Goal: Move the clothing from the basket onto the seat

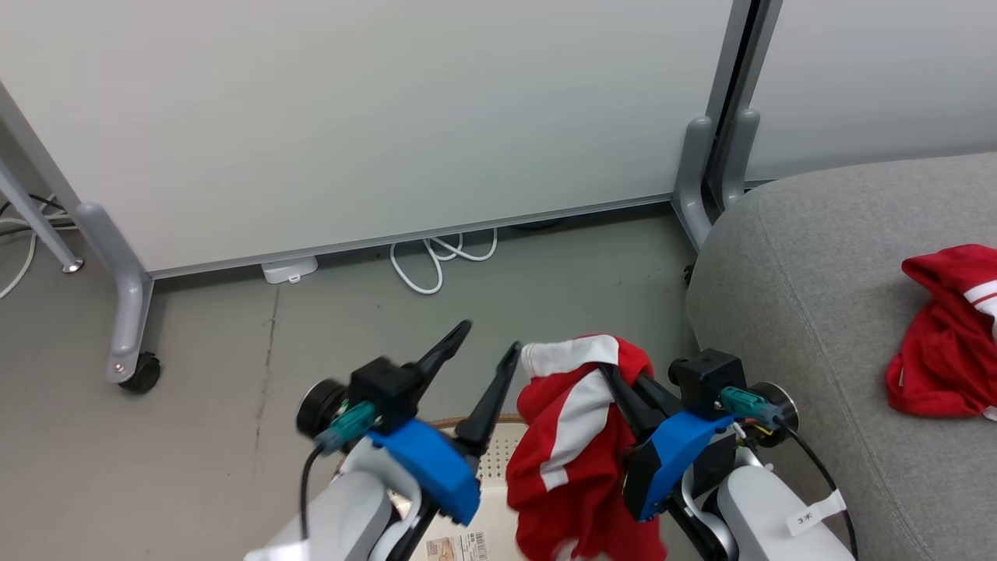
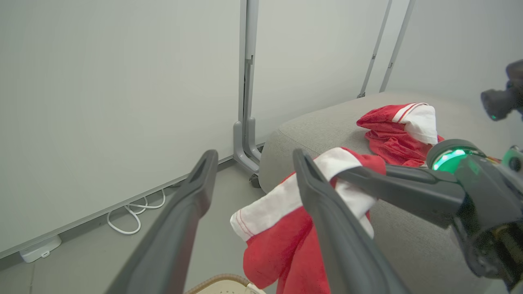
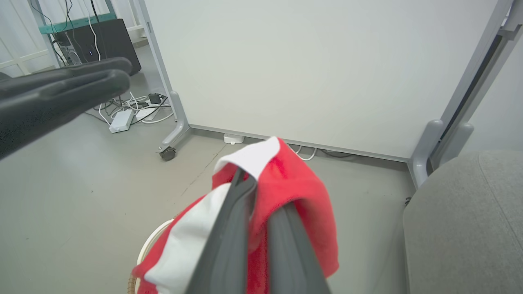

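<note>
Basket (image 1: 498, 467) partly behind clothing (image 1: 576, 436)

The right gripper (image 3: 262, 195) clamps a red-and-white garment (image 3: 301, 183) draped over its fingertips. The basket (image 3: 144, 253) shows at its lower left, the seat (image 3: 461, 216) to its right.
</note>
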Robot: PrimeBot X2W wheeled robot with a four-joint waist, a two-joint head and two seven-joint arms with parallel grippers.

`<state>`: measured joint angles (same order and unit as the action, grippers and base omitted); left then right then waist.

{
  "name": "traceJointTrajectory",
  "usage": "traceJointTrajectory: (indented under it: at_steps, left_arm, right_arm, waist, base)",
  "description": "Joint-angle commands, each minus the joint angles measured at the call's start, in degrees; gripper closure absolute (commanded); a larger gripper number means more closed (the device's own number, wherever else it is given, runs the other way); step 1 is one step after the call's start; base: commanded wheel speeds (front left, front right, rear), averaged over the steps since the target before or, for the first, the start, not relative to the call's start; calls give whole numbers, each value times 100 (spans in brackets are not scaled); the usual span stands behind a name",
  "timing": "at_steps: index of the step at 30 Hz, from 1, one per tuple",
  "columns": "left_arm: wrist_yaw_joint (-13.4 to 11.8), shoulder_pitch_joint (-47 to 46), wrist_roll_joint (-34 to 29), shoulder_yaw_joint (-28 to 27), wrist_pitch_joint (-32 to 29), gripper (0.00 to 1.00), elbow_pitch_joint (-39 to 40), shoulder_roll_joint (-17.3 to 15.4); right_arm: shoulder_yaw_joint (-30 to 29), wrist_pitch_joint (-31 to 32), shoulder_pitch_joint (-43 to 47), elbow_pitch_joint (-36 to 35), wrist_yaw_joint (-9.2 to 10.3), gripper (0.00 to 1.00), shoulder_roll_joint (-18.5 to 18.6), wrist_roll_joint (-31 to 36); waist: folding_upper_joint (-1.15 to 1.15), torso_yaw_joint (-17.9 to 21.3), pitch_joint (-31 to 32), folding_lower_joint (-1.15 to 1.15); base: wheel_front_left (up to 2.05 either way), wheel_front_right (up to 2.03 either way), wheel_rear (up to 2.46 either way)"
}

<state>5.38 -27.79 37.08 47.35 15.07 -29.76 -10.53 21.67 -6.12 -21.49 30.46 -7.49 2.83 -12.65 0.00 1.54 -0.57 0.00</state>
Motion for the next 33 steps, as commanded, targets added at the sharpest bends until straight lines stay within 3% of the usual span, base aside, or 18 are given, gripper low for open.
traceJointTrajectory:
  at_steps: [1, 7, 15, 24, 33]
  left_arm:
    - [-6, 281, -135, -233, 15, 0, 184, -83]
    - [59, 1208, -654, -1093, 16, 0, 731, -218]
    - [176, 1839, -1110, -1810, 15, 0, 998, -58]
    - [222, 2057, -1410, -2204, 15, 0, 999, 139]
    - [228, 1991, -1392, -2106, 15, 0, 1000, 118]
  right_arm:
    - [-46, -23, 50, -46, -1, 100, 11, 47]
    - [-143, -1, 91, -96, -1, 100, 11, 60]
    - [-210, 33, 155, -139, -2, 100, 11, 78]
    - [-196, 65, 176, -162, -1, 100, 11, 84]
    - [-204, 50, 125, -185, -1, 100, 11, 63]
  waist:
    - [0, -20, -19, 0]
    - [0, -117, -59, 0]
    - [0, -198, -57, 0]
    - [0, -71, -53, 0]
    - [0, 243, -129, 0]
  base:
    - [0, 0, 0]
    - [0, 0, 0]
    - [0, 0, 0]
    - [0, 0, 0]
    - [0, 0, 0]
